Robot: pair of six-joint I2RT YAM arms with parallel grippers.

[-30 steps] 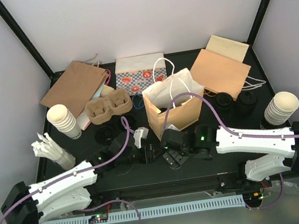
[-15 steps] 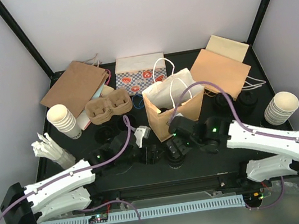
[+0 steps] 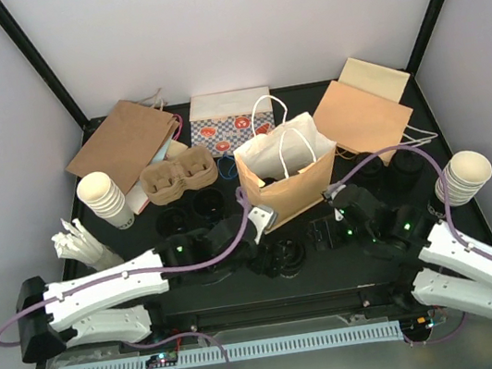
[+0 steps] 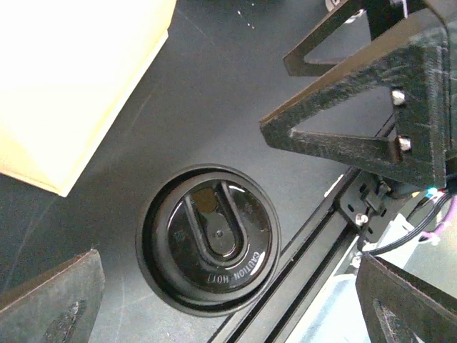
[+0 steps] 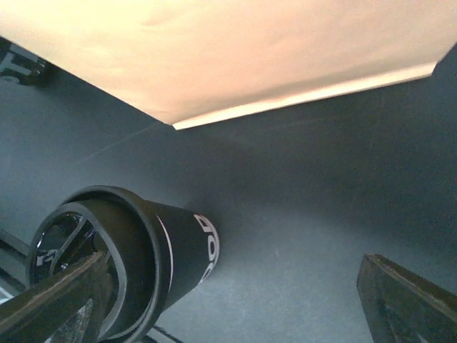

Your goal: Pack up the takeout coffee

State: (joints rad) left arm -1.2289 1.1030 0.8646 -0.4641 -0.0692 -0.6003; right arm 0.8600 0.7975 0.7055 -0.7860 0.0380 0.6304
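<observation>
**Cup** (image 4: pixel 208 250): black lid, upright on the worktop (image 3: pixel 244 288), lower centre of the top view. It stands just below the open bag and just beside the rail (image 4: pixel 307 246) at the worktop's near edge. The lid is marked "CAUTION HOT".

**Left end effector** (image 4: pixel 227 286): fingers spread wide, one on either side of the cup and clear of it, holding nothing.

**Right end effector** (image 5: pixel 228 289): fingers spread wide, holding nothing. It sits just right of the cup. In its own view the cup is at lower left, by one finger, and the bag wall fills the top. In the left wrist view one of its black fingers (image 4: pixel 357 121) crosses the upper right, close to the cup.

**Open bag** (image 3: pixel 295 186): brown paper, upright, white handles and white liner, centre. Its near corner is just beside the cup.

**Other cups:** two (image 3: pixel 177 220) left of the bag, below the carrier. Two more (image 3: pixel 405 169) are right of the bag, near the right arm.

**Carrier** (image 3: pixel 177 177): brown pulp, left of the bag.

**Paper cup stacks:** one at left (image 3: pixel 103 198), one at far right (image 3: pixel 463 176).

**Flat bags:** brown, one at upper left (image 3: pixel 122 143), one at upper right (image 3: pixel 366 114).

**Patterned box** (image 3: pixel 232 123): behind the open bag.

**White sticks** (image 3: pixel 83 248): a bundle at the left edge.
</observation>
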